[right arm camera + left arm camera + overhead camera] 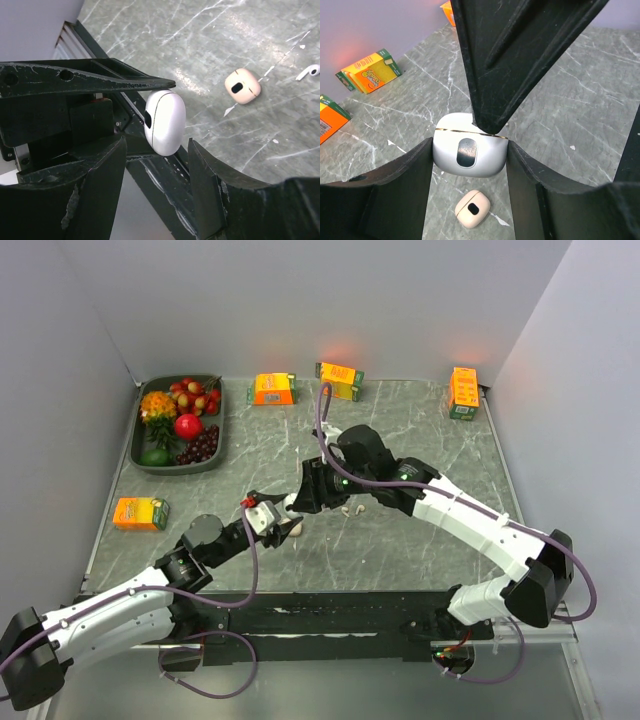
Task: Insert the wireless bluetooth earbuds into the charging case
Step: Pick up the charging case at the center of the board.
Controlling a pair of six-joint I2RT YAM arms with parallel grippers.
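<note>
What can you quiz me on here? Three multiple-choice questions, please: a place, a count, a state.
1. Where on the table is the fruit tray? A) far left corner B) near right corner C) centre
2. How many orange cartons lie on it? A) two B) four C) six
3. What state is the white charging case in? A) lying free B) gripped by the left tool C) inside the tray
Answers: 1 A, the top view shows it by the far left walls. 2 B, three along the far edge, one at the left. 3 B, the left wrist view shows black fingers pressing both its sides.
</note>
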